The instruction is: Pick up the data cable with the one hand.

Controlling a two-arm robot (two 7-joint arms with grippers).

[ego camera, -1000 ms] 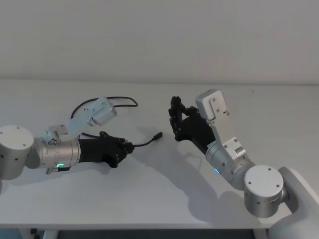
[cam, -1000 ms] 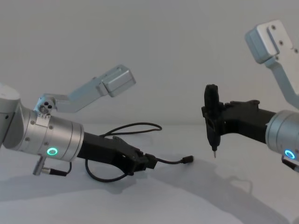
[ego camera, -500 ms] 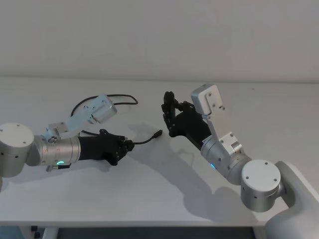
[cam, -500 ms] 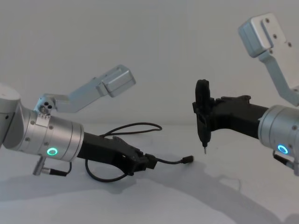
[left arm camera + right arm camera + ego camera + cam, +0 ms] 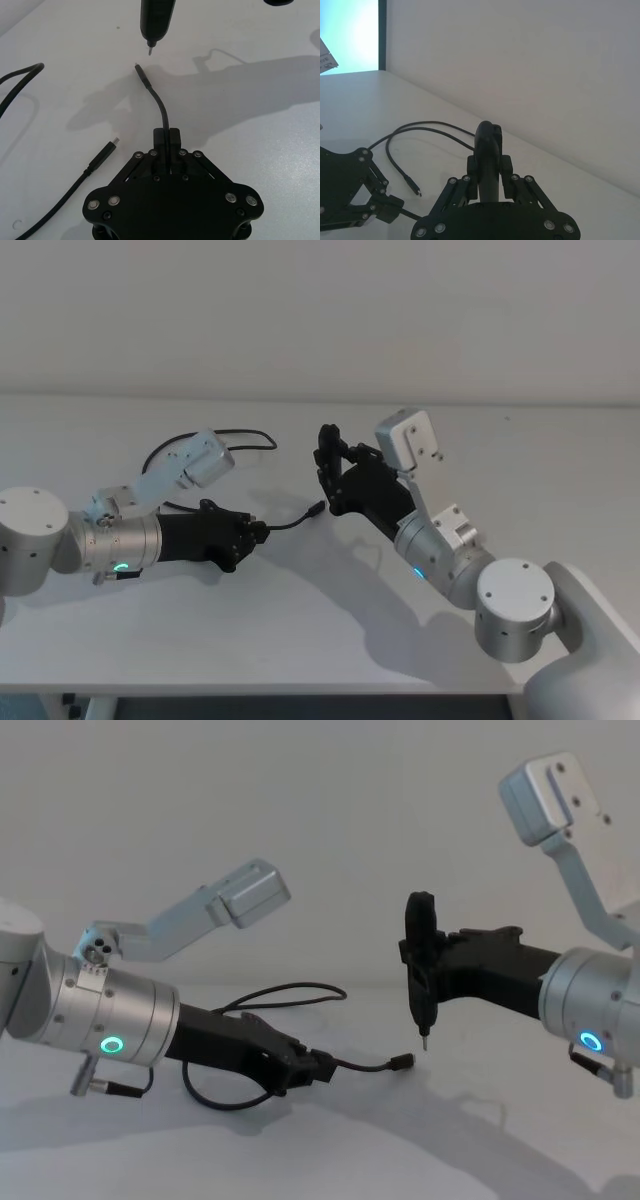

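Left gripper [image 5: 257, 532]: pinched on cable [image 5: 290, 524], short free end running right to plug [image 5: 316, 509]. Right gripper [image 5: 434, 966]: clamped on pin-tipped tool [image 5: 422, 1010], tip just above plug.

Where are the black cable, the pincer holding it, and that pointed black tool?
Data cable [image 5: 362, 1068], chest view: stretch between pincer and plug.
Left pincer [image 5: 322, 1068], chest view: fingertips clamping the cable.
Pointed tool [image 5: 421, 1005], chest view: its lower shaft.

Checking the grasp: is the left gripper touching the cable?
Touching. In the left wrist view the left gripper has its jaws shut on the cable.
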